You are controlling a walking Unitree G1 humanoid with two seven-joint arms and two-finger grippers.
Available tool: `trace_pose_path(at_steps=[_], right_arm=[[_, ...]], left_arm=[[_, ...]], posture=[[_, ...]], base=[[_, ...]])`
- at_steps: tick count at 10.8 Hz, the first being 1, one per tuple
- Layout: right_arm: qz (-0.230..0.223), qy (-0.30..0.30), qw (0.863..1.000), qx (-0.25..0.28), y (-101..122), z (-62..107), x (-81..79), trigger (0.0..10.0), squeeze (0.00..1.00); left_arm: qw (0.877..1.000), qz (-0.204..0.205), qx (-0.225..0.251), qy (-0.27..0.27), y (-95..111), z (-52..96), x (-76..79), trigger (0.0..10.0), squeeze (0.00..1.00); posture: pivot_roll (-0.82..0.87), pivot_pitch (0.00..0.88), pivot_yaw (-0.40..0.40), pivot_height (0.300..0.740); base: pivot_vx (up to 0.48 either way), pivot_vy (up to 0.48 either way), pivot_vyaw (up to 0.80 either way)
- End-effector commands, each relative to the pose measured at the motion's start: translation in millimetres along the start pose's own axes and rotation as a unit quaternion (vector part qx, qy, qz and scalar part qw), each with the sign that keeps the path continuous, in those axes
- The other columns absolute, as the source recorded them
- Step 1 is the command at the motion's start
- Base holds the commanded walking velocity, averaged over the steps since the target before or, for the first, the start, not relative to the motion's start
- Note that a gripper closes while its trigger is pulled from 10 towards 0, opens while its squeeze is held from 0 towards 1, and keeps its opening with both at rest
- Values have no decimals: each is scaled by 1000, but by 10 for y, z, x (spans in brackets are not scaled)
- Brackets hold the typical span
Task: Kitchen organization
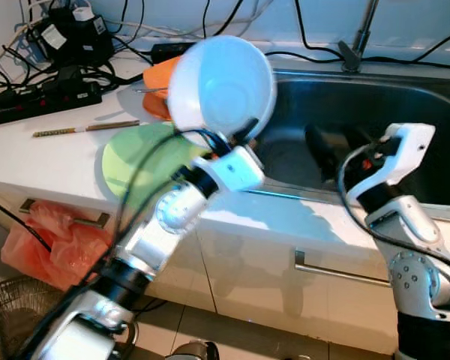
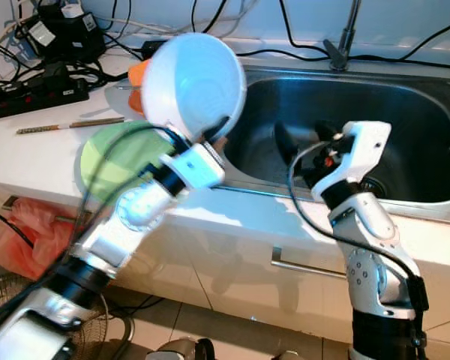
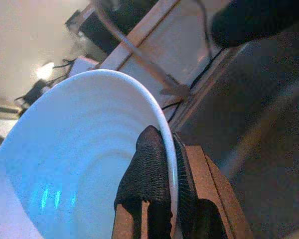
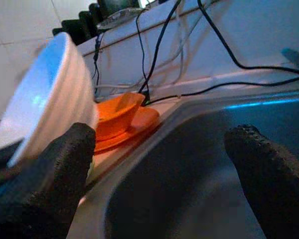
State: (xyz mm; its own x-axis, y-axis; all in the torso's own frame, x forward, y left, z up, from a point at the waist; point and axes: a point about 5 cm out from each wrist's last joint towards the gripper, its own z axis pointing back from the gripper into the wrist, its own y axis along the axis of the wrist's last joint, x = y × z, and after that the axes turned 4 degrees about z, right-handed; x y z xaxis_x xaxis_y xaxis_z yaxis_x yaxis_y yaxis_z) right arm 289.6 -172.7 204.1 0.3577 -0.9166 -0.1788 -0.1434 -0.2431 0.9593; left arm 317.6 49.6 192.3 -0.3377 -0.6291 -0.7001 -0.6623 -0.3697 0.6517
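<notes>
1. My left gripper is clenched on the rim of a white bowl. One finger lies inside the rim, the other outside it. The bowl is held up in the air, tipped on edge, with its hollow facing my head camera.
2. The bowl hangs over the bench, above the left rim of the sink. It touches neither of them.
3. My right gripper hovers above the sink basin. Its two fingers are spread wide apart and grasp nothing. It is well apart from the bowl.
4. A green plate lies flat on the bench near the front edge, just left of the sink. My left arm crosses over part of it.
5. An orange bowl on an orange plate sits on the bench beyond the green plate, close to the sink's back-left corner. The white bowl hides most of it in my head views.
6. A pair of chopsticks lies on the bench to the left of the green plate, roughly parallel to the front edge.
7. Black power strips and a tangle of cables occupy the back-left corner of the bench.
8. The tap stands at the back edge of the sink.
9. A red plastic bag hangs against the cabinet front below the bench, at the left.
</notes>
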Motion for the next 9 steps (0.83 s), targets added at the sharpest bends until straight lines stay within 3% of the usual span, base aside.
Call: trace_pose_path(at_steps=[1,5,6,9], right_arm=[[-12,4,1000,3,24,-7,-20,10000,0],[-61,13,998,5,68,-31,-41,10000,0],[-75,39,996,-4,78,-22,-100,10000,0],[-87,69,994,-17,71,0,-188,10000,0]], left_arm=[[999,-15,27,4,82,-60,-23,0,0],[998,-15,58,-35,135,-202,284,0,0],[996,-18,78,-45,199,-226,352,0,0],[992,-18,105,-61,262,-216,462,0,0]], posture=[[3,70,94,740],[-15,69,91,740],[-20,68,93,740],[-24,72,94,740]], base=[[0,0,0],[0,0,0],[0,0,0],[0,0,0]])
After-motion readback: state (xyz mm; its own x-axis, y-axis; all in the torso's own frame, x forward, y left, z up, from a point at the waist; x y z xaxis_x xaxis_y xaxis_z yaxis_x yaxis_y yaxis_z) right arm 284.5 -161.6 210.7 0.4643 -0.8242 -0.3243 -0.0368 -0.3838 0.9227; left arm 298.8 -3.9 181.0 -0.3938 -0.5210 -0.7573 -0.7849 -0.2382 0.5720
